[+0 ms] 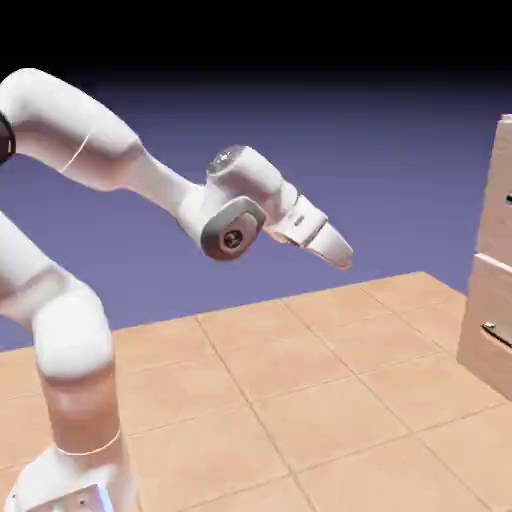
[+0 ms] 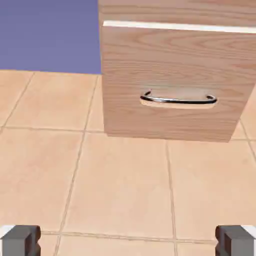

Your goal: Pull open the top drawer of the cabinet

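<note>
The cabinet (image 1: pixel 492 290) is tall, light tan wood grain, and is cut off by the exterior view's right edge. Its top drawer (image 1: pixel 497 180) is the upper panel, and its handle barely shows at the frame edge. In the hand view only a strip of the top drawer (image 2: pixel 175 10) shows above a pale seam. My gripper (image 1: pixel 340 250) hangs in the air well left of the cabinet, pointing down toward it. In the hand view the gripper (image 2: pixel 128 242) is open, its grey fingertips (image 2: pixel 20 240) far apart with only floor between them.
Below the top drawer sits the lower drawer panel (image 2: pixel 170 75) with a curved silver handle (image 2: pixel 178 98), also visible as the lower drawer panel (image 1: pixel 490 330). A tan tiled tabletop (image 1: pixel 300 400) stretches between the arm and the cabinet.
</note>
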